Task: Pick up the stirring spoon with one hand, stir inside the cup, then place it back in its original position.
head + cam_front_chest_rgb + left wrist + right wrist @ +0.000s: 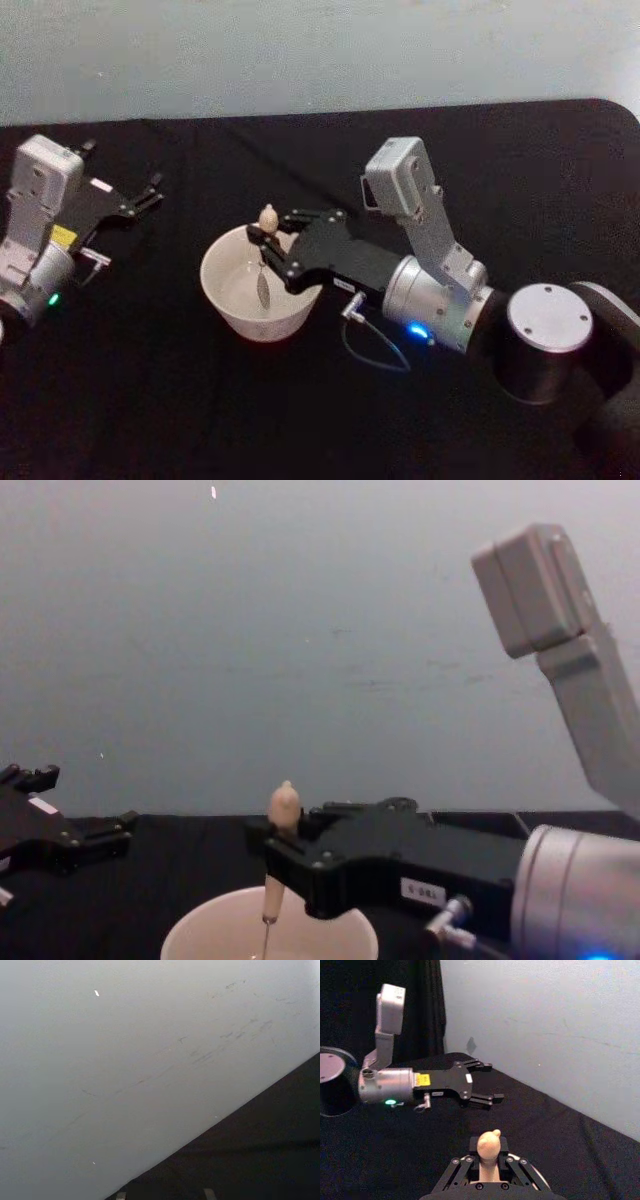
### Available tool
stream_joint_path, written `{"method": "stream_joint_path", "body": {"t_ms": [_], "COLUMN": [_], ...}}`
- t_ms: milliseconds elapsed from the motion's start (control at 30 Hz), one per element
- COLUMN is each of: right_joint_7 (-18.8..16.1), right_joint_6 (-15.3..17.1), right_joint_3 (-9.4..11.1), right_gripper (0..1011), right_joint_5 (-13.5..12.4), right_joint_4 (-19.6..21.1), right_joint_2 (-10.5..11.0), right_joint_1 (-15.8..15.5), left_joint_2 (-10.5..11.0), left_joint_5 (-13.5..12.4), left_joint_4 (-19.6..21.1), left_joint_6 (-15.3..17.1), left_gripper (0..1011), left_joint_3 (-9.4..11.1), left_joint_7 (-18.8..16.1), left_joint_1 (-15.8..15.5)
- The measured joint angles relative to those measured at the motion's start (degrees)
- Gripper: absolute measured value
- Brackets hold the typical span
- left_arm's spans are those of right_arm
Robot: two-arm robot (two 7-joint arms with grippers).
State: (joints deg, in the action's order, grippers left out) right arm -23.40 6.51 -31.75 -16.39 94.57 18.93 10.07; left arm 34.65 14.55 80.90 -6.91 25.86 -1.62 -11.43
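Head view: the right hand [268, 243] reaches in from the right over the cream-white cup [222, 296] and pinches the pale wooden handle of the stirring spoon [268, 217], which stands nearly upright with its metal shaft and bowl down inside the cup. The cup sits on the black tabletop [150, 400] near the middle. The left hand [150, 196] is well apart at the tabletop's left side, its two fingers spread wide.
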Motion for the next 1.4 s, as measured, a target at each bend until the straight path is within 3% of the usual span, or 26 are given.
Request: {"method": "stream_joint_path", "body": {"t_ms": [433,933,1400], "right_joint_7": [1.25,0.67,-0.65], "right_joint_6": [-0.07,0.11,0.76], "right_joint_3": [1.37,3.33,3.18], "right_gripper": [197,197,197], "right_joint_5": [1.26,0.88,-0.51], "right_joint_4": [-2.34,-1.15,1.65], "right_joint_2": [-1.51,-0.20,1.53], "right_joint_1": [1.19,0.05,-1.70], "left_joint_2": [0.00,0.00,0.00], "left_joint_5": [0.00,0.00,0.00], "left_joint_4": [0.00,0.00,0.00], "left_joint_6": [0.00,0.00,0.00], "left_gripper": [1001,1001,1001], "left_joint_3": [0.00,0.00,0.00], "left_joint_7": [0.00,0.00,0.00], "left_joint_1": [0.00,0.00,0.00]}}
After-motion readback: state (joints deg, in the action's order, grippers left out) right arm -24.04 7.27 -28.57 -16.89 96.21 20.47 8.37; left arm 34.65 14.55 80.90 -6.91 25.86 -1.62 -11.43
